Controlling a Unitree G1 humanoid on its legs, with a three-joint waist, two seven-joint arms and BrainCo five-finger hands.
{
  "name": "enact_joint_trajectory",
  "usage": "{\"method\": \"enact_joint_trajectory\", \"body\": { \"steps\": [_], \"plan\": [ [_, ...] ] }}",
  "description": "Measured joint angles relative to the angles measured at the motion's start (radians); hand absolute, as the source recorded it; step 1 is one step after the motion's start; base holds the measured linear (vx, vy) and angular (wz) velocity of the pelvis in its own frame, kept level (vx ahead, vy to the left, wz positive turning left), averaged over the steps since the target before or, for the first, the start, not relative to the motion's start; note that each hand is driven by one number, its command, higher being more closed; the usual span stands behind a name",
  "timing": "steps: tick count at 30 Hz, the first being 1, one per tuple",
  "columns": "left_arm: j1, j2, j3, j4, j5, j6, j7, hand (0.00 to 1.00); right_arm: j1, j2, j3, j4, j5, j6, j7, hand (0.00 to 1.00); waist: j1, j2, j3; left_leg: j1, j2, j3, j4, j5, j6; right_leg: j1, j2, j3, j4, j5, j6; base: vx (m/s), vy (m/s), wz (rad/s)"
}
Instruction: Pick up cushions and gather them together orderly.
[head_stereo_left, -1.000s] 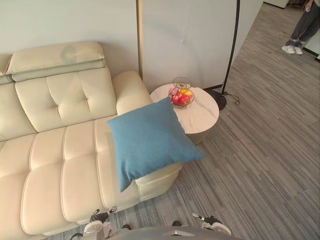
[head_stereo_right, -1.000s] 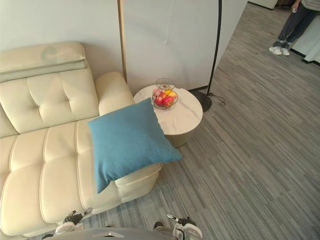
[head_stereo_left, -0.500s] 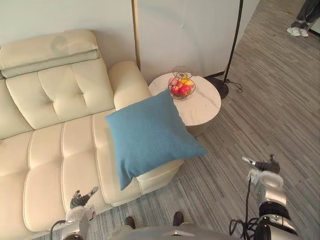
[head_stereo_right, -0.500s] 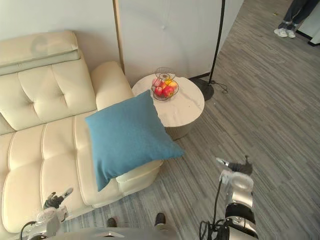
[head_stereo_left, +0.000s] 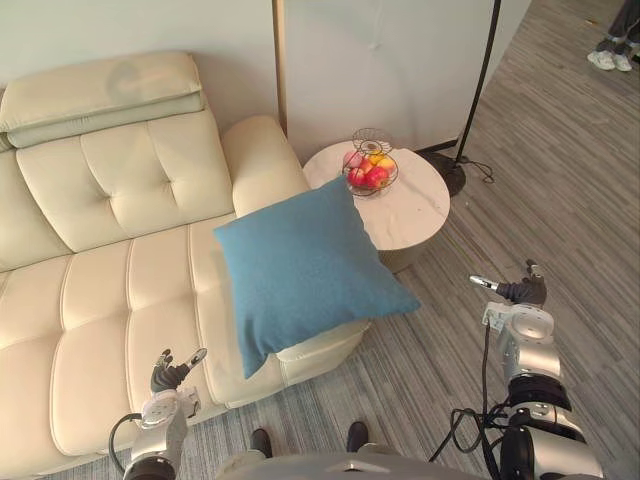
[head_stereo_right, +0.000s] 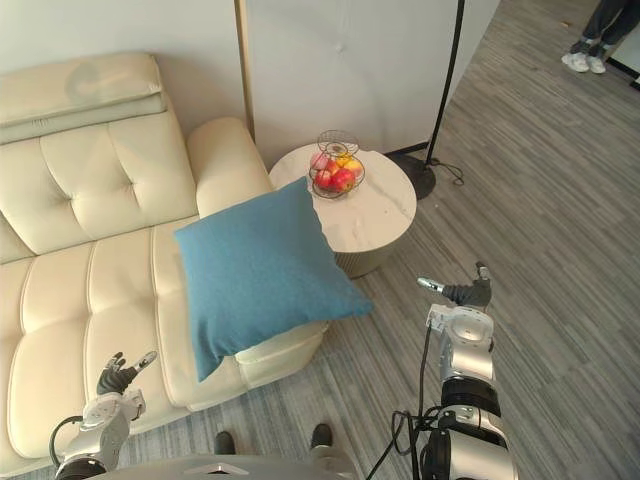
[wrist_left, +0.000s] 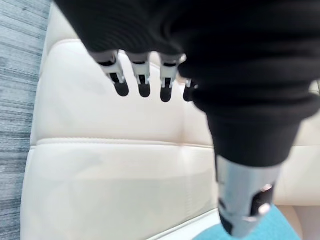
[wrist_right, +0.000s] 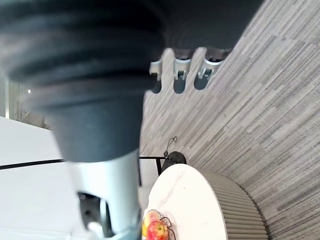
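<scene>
The blue cushion (head_stereo_left: 305, 270) is lying flat on the right end of the cream sofa (head_stereo_left: 110, 290), turned slightly askew so that one corner is overhanging the floor past the armrest and another is reaching toward the round side table (head_stereo_left: 415, 215) carrying the fruit basket (head_stereo_left: 368, 172). It is roughly square, so no long axis is dictating the approach. It is sitting ahead of the robot and between its two hands. The left hand (head_stereo_left: 168, 378) is hovering over the seat's front edge, fingers loose and spread, holding nothing, near the cushion's near-left corner. The right hand (head_stereo_left: 518, 292) is hanging above the floor beyond the cushion's far corner, likewise spread and empty. Both hands are looking about equally placed, the left perhaps slightly nearer, so a two-handed reach inward and forward is seeming likely.
</scene>
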Motion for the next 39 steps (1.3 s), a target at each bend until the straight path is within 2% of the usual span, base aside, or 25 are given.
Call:
{"method": "enact_joint_trajectory", "body": {
  "steps": [2,4,6,10,14,18,25,26,28,29,35,39],
  "plan": [
    [-0.075,0.006,-0.102,-0.047,-0.021,-0.009,0.006,0.0,-0.132,-0.048,0.164,-0.02,0.045,-0.015,-0.01,0.0,-0.003,0.011,0.023,-0.081,-0.002,-0.006,0.003,0.03,0.007,-0.092,-0.003,0.003,0.011,0.024,-0.007,-0.18,-0.001,0.08],
    [-0.16,-0.012,-0.165,-0.054,-0.042,-0.016,0.013,0.0,-0.26,-0.06,0.23,-0.02,0.073,-0.028,0.008,0.0,0.015,0.019,0.072,-0.124,-0.001,-0.012,0.003,0.058,0.01,-0.13,-0.001,0.0,0.009,0.048,-0.013,-0.11,0.004,0.11],
    [-0.213,-0.047,-0.186,-0.08,-0.048,-0.023,0.019,0.0,-0.344,-0.053,0.257,-0.017,0.081,-0.031,0.019,0.0,0.031,0.028,0.096,-0.158,0.002,-0.033,0.003,0.076,0.007,-0.15,-0.001,-0.023,0.008,0.055,-0.018,-0.09,0.004,0.28],
    [-0.223,-0.044,-0.203,-0.081,-0.047,-0.029,0.037,0.0,-0.387,-0.053,0.301,0.022,0.082,-0.031,0.027,0.0,0.033,0.028,0.102,-0.203,0.0,-0.044,0.003,0.09,0.009,-0.194,-0.001,-0.031,0.015,0.059,-0.022,0.0,0.018,0.11],
    [-0.276,-0.035,-0.229,-0.08,-0.047,-0.029,0.041,0.0,-0.394,-0.05,0.354,0.059,0.082,-0.023,0.028,0.0,0.033,0.031,0.139,-0.248,-0.003,-0.046,0.003,0.105,0.013,-0.24,-0.005,-0.03,0.022,0.072,-0.027,-0.02,0.019,0.0],
    [-0.375,-0.036,-0.269,-0.079,-0.046,-0.028,0.048,0.0,-0.473,0.002,0.413,0.1,0.079,-0.009,0.031,0.0,0.031,0.036,0.192,-0.285,0.0,-0.05,0.003,0.129,0.011,-0.277,-0.001,-0.031,0.023,0.09,-0.035,-0.02,0.012,0.0],
    [-0.47,-0.036,-0.321,-0.049,-0.046,-0.023,0.094,0.0,-0.554,0.069,0.472,0.135,0.07,-0.005,0.028,0.0,0.031,0.037,0.199,-0.351,0.006,-0.053,0.002,0.155,0.008,-0.341,0.008,-0.03,0.016,0.117,-0.046,-0.01,0.001,0.0],
    [-0.486,-0.036,-0.321,-0.031,-0.046,-0.022,0.106,0.0,-0.565,0.075,0.483,0.156,0.07,-0.004,0.027,1.0,0.031,0.037,0.2,-0.351,0.007,-0.053,0.002,0.156,0.007,-0.341,0.009,-0.029,0.015,0.118,-0.048,0.0,0.0,0.0],
    [-0.516,-0.035,-0.321,-0.009,-0.046,-0.019,0.111,0.0,-0.574,0.076,0.505,0.172,0.069,-0.005,0.027,1.0,0.031,0.037,0.205,-0.354,0.012,-0.053,0.002,0.158,0.005,-0.342,0.013,-0.028,0.011,0.122,-0.051,0.0,0.0,0.0],
    [-0.53,-0.034,-0.321,0.002,-0.046,-0.018,0.113,1.0,-0.576,0.077,0.508,0.172,0.069,-0.005,0.027,1.0,0.032,0.037,0.209,-0.355,0.014,-0.053,0.002,0.159,0.004,-0.342,0.015,-0.028,0.009,0.123,-0.053,0.01,-0.022,-0.03],
    [-0.623,-0.002,-0.32,0.009,-0.046,0.0,0.153,1.0,-0.597,0.101,0.51,0.173,0.069,-0.017,0.026,1.0,0.032,0.037,0.251,-0.386,0.032,-0.053,-0.002,0.178,-0.008,-0.372,0.031,-0.028,0.002,0.14,-0.067,-0.01,-0.019,-0.03],
    [-0.646,0.006,-0.317,0.01,-0.048,0.005,0.171,1.0,-0.595,0.105,0.51,0.173,0.083,-0.025,0.026,1.0,0.033,0.037,0.257,-0.388,0.042,-0.053,0.002,0.183,-0.015,-0.372,0.042,-0.029,-0.004,0.145,-0.074,0.0,-0.014,-0.02]
  ]
}}
